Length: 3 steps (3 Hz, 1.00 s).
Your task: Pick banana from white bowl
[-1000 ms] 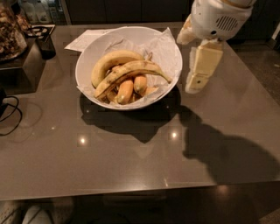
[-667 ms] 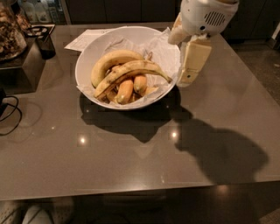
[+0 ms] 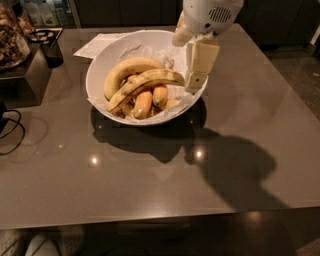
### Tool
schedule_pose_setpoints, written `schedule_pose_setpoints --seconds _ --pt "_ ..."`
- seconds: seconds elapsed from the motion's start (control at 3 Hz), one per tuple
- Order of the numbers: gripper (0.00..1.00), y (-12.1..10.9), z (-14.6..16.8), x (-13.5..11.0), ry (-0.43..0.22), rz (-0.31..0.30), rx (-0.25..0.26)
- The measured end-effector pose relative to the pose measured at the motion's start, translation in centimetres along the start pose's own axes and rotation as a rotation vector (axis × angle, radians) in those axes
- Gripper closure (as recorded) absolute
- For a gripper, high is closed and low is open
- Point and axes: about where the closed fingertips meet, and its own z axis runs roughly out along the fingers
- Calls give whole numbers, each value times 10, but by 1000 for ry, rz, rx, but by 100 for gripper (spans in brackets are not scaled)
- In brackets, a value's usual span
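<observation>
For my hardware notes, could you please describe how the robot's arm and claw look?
The arm ends in a rounded, glossy white housing with a small patch of dark vent slots on its side. Below it, the claw is a flat, blocky, cream-coloured piece, hanging over the right rim of the white bowl. No cables or lettering show.
</observation>
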Motion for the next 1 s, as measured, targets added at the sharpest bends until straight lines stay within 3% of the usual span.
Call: schedule_pose_setpoints --seconds 0.33,1.0 --pt "23 -7 12 -15 -6 -42 -27" --pt "28 -22 34 -25 -7 -59 -65"
